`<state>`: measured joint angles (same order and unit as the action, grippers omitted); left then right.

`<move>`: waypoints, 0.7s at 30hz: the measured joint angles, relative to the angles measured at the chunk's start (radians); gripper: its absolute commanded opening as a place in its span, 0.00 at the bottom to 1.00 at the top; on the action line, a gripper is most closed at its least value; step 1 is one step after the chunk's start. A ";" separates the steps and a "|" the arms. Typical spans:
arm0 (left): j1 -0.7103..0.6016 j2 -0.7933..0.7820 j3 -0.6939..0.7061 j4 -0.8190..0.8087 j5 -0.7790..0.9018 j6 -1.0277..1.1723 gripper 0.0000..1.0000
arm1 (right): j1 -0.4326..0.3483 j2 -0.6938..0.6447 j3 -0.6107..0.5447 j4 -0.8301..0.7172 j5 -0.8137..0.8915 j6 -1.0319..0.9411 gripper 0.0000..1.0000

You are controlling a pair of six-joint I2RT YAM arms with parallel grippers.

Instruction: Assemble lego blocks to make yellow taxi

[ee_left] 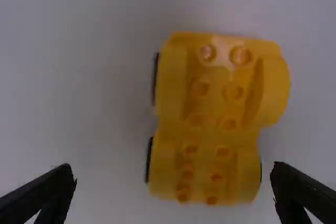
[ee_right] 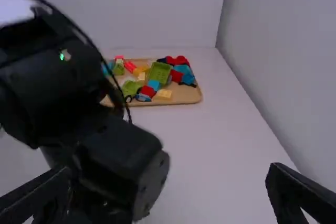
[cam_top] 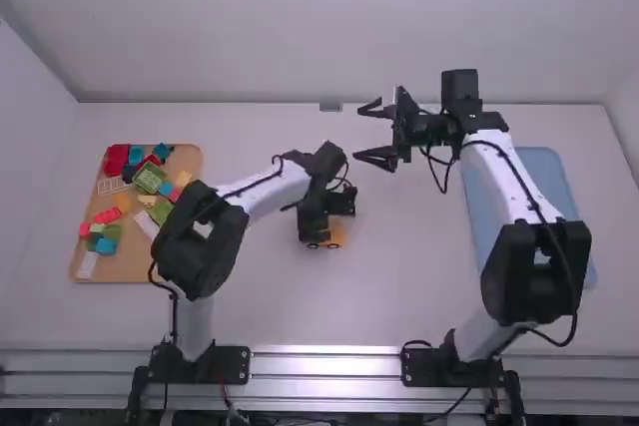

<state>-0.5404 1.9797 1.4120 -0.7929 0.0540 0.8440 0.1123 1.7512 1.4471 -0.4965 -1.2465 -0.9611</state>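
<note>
Over the middle of the table, my left gripper is directly above the yellow taxi base, partly covering it. In the left wrist view the studded yellow base has black wheels at its side and lies below my left gripper, whose fingers are wide apart with nothing between them. My right gripper is at the back of the table, right of the middle; in the right wrist view this gripper stands open, its fingers far apart and nothing held.
At the far left lies a wooden tray with several loose coloured blocks. A blue tray lies at the right, partly under the right arm. The left arm's wrist is close beside the right gripper's camera.
</note>
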 measured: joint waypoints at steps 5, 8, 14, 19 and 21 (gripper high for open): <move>0.115 -0.072 0.033 -0.037 0.006 -0.068 0.99 | 0.073 0.000 0.000 0.000 0.032 -0.021 0.99; 0.213 -0.122 0.033 -0.032 0.006 -0.135 0.99 | 0.089 0.000 0.000 0.022 0.035 -0.026 0.99; 0.449 -0.243 -0.003 0.012 0.003 -0.327 0.99 | 0.077 0.000 0.000 0.078 -0.011 -0.026 0.99; 0.573 -0.324 -0.042 0.020 0.002 -0.439 0.99 | 0.074 0.000 0.000 0.108 -0.048 -0.014 0.99; 0.622 -0.355 -0.057 0.029 0.003 -0.487 0.99 | 0.074 0.000 0.000 0.132 -0.053 0.011 0.99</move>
<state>0.0814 1.6249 1.3552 -0.7643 0.0570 0.3573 0.1860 1.7512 1.4471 -0.3641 -1.2995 -0.9497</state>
